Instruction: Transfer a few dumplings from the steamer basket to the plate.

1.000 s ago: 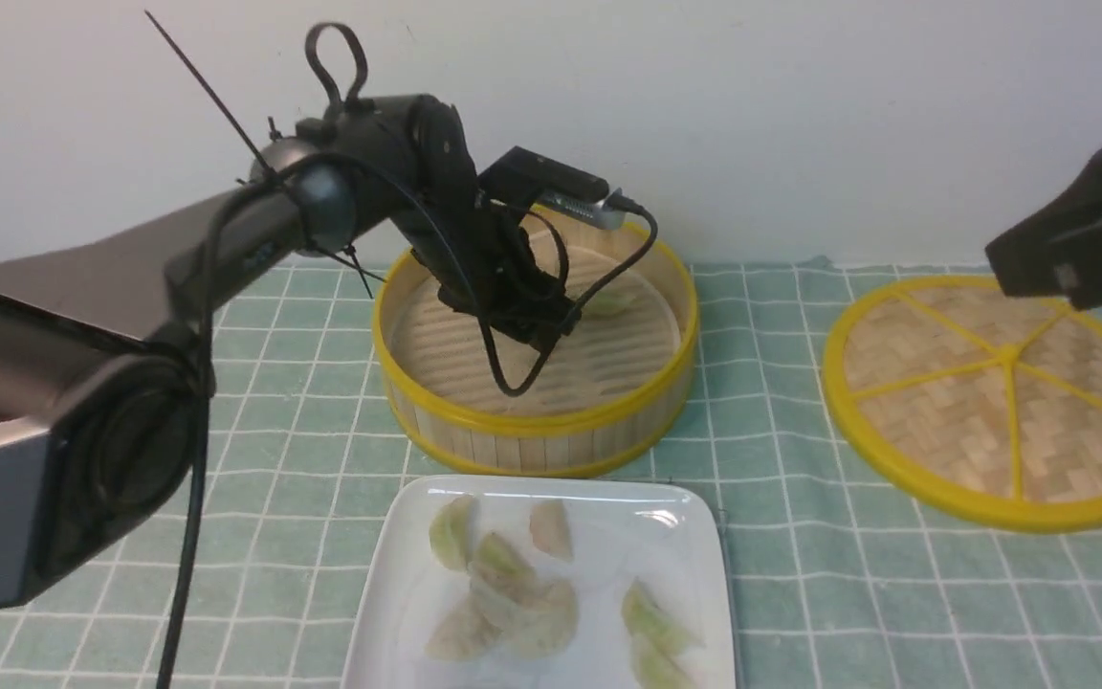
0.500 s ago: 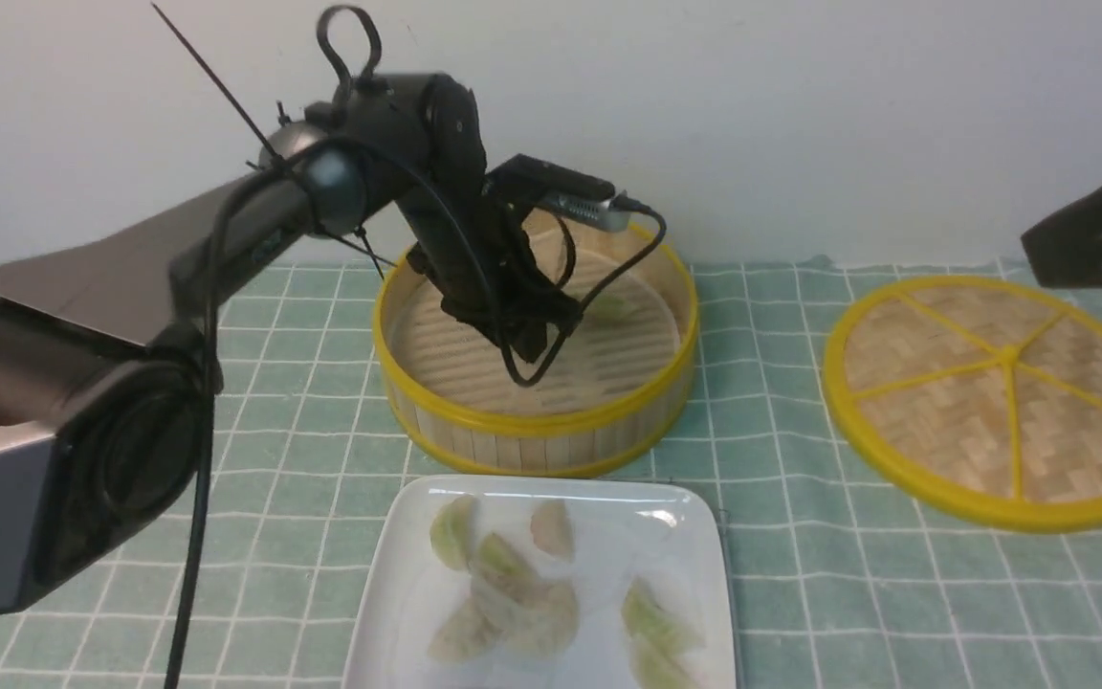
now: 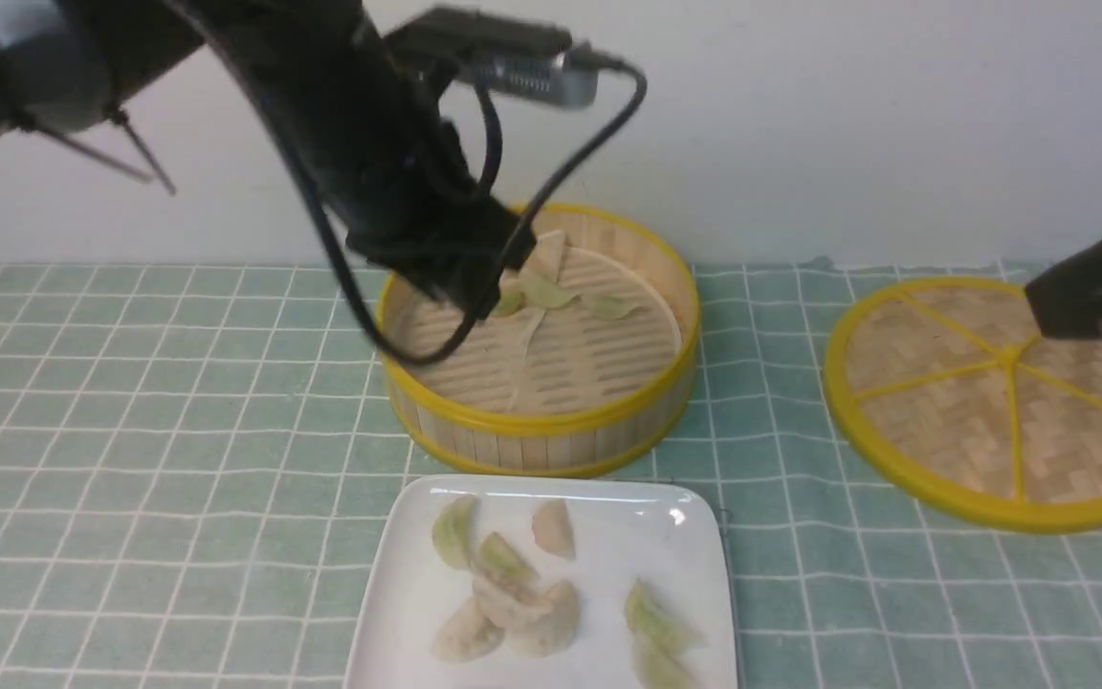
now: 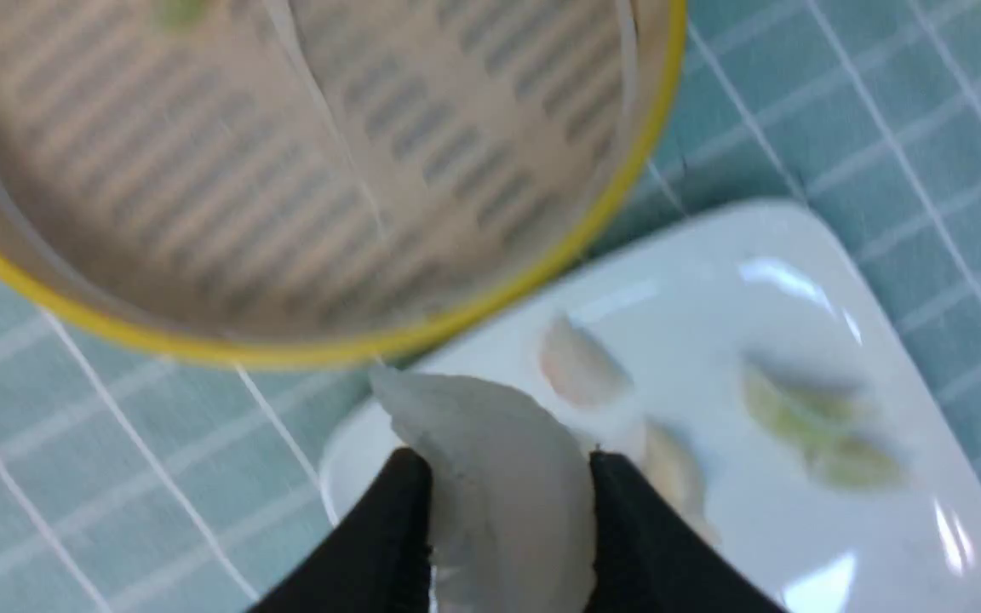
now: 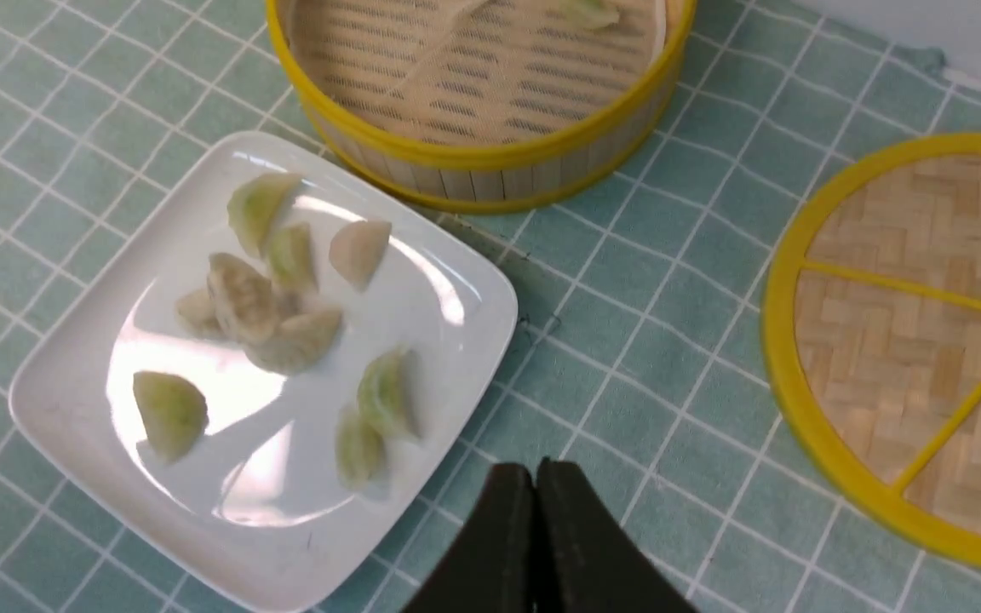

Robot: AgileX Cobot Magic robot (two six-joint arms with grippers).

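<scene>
While left claw [image 4: 512, 485] pinches pale dumpling [image 4: 499, 485], long axis running lengthwise between fingertips, white plate [image 4: 891, 519] lies below, beyond basket's near rim [image 4: 363, 347]; right claw [image 5: 536, 468], pressed together, points past plate's edge.

A plain whitish wall [image 3: 848, 124] rises behind a table covered in green cloth [image 3: 130, 431] with white grid lines.

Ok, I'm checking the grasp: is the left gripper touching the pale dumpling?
Touching: the left wrist view shows the left gripper's dark fingertips pressed against both sides of the pale dumpling.
</scene>
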